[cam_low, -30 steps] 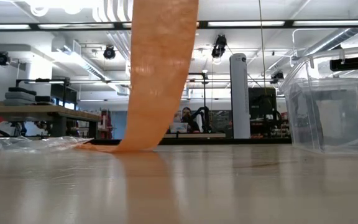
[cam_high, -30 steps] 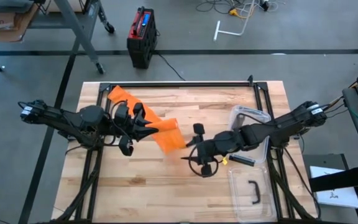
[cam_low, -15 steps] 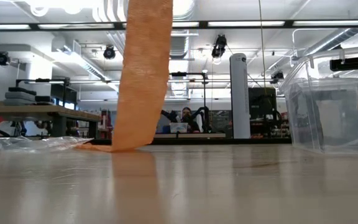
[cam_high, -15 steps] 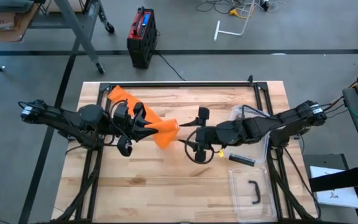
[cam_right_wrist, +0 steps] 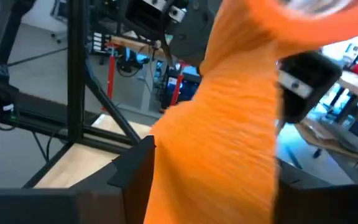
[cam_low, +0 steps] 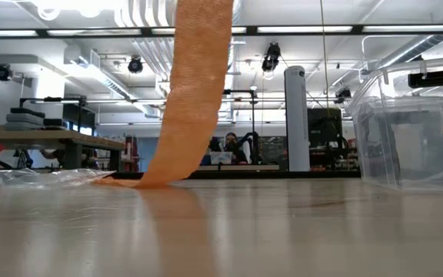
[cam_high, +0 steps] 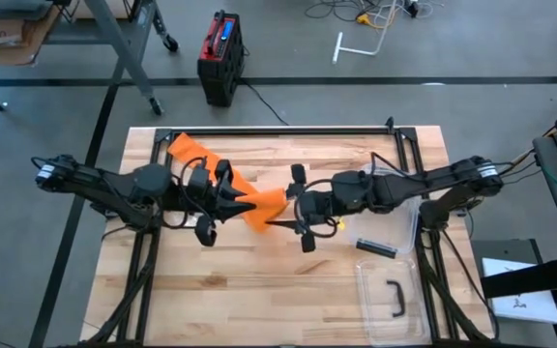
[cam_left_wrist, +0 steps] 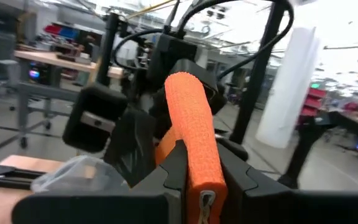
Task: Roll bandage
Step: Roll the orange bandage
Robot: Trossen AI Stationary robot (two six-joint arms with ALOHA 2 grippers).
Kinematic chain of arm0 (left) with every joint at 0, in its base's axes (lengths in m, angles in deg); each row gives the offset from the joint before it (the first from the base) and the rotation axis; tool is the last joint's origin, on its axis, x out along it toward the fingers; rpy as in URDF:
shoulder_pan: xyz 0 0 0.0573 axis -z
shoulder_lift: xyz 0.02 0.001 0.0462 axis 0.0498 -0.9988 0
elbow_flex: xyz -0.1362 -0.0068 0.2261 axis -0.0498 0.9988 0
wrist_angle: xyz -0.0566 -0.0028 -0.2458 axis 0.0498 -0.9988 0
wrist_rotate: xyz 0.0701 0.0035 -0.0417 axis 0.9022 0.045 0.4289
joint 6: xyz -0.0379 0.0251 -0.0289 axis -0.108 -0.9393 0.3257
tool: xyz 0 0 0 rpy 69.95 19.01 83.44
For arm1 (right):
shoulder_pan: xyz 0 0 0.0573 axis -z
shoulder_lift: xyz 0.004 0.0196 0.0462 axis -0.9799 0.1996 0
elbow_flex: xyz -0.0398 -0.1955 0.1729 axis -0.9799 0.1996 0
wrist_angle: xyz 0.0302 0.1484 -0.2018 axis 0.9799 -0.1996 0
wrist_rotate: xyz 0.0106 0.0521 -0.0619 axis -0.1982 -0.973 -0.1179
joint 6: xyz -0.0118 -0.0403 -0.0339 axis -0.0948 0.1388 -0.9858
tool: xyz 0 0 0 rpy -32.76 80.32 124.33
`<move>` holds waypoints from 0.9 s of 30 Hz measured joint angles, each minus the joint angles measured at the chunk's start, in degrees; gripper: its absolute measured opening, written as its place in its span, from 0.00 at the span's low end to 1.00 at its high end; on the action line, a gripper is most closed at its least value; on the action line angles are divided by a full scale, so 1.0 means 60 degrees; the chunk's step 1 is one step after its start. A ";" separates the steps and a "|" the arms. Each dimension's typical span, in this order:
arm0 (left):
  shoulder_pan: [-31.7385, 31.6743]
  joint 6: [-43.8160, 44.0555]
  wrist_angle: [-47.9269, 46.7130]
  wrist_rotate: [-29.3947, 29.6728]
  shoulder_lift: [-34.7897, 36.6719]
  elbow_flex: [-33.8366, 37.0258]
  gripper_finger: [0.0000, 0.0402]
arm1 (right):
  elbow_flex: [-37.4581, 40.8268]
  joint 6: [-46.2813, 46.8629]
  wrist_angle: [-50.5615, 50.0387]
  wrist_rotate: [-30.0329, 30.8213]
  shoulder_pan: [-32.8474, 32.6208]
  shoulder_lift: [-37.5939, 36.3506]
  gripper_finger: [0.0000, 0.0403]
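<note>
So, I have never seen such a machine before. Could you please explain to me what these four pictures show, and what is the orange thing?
You see two dark robot arms working at a wooden table. One picture looks straight down from above. One looks level across the table top into the room behind. The other two come from small cameras on each arm's wrist.

The orange thing is a long bandage. One end lies on the table; the rest rises to where the arms meet. The left gripper is shut on the bandage; its wrist picture shows the strip pinched between its fingers. The right gripper is right at the bandage too, which fills its wrist picture, but whether it grips I cannot tell.

A clear plastic box stands at the table's right side, beside a small black stick-shaped object.
</note>
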State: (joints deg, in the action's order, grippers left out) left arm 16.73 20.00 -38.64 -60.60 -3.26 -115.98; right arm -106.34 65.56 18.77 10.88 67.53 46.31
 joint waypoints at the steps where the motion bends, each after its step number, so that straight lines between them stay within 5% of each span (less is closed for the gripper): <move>1: 0.0000 -0.0129 -0.0023 0.0148 -0.0031 -0.0034 0.09 | 0.0000 0.0014 -0.0006 -0.0026 0.0013 0.0036 0.45; 5: -0.0007 -0.0714 -0.0333 0.0411 -0.0082 -0.0057 0.09 | 0.0000 0.0211 0.0037 -0.0092 -0.0011 0.0126 0.35; 11: -0.0004 -0.1204 -0.0921 0.1441 -0.0089 -0.0057 0.09 | 0.0000 0.0950 0.0171 -0.0016 0.0098 0.0108 0.04; 27: -0.0003 -0.1208 -0.1865 0.1460 0.0332 -0.0457 0.09 | 0.0143 0.1478 -0.1929 -0.0159 0.0069 0.0381 0.00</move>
State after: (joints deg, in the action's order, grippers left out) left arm 16.71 12.76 -49.82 -51.84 -1.26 -118.72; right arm -105.48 74.43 7.20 9.92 67.94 48.60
